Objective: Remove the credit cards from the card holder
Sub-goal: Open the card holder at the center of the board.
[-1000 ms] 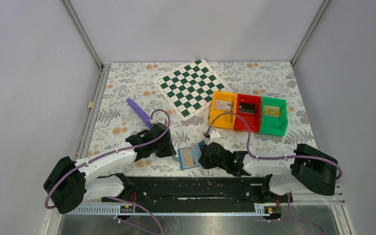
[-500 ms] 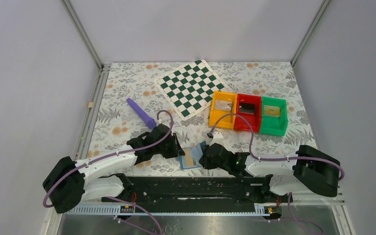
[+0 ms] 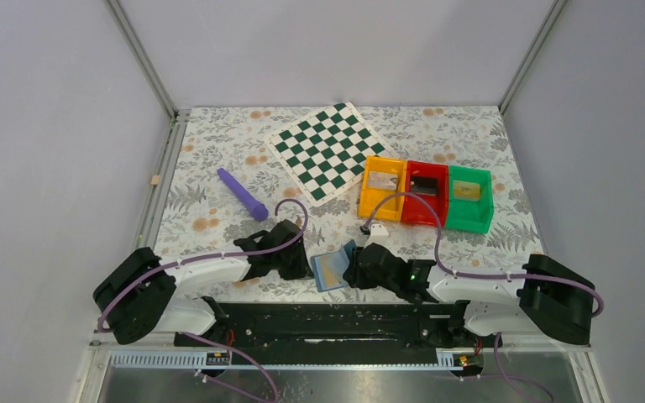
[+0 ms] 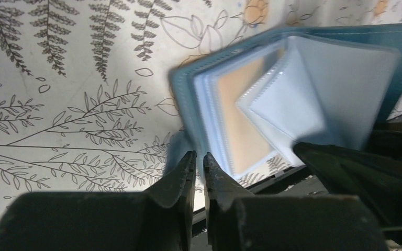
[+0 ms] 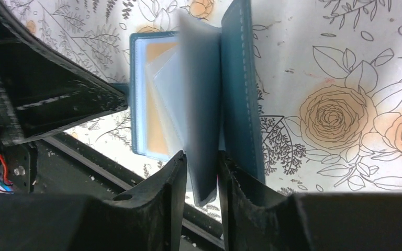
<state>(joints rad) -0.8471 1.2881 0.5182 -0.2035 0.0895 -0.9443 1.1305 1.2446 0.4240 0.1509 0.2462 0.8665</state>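
I can see one yellow card (image 4: 239, 123). It is tucked in a clear pocket (image 4: 293, 102) of the blue card holder (image 3: 333, 269). I think the card is light, thin, stiff and slippery. The pockets look soft and floppy, so they will bend and slide if I only tug. I would pin the blue cover down and pinch the card by whatever bare edge sticks out. I cannot tell which side the pocket opens.

The card holder lies open at the near edge of the table (image 3: 218, 151), between my two grippers.

The right gripper (image 5: 203, 170) has one floppy leaf standing between its fingers, and the blue cover is just outside them. The fingers are a little apart, and I cannot tell if they press the leaf.

The left gripper (image 4: 198, 159) has its fingers almost together, with only a thin slit and nothing in it that I can see. Its tips are right at the cover's edge.

Farther back are three bins, orange (image 3: 382, 190), red (image 3: 425, 193) and green (image 3: 469, 198).
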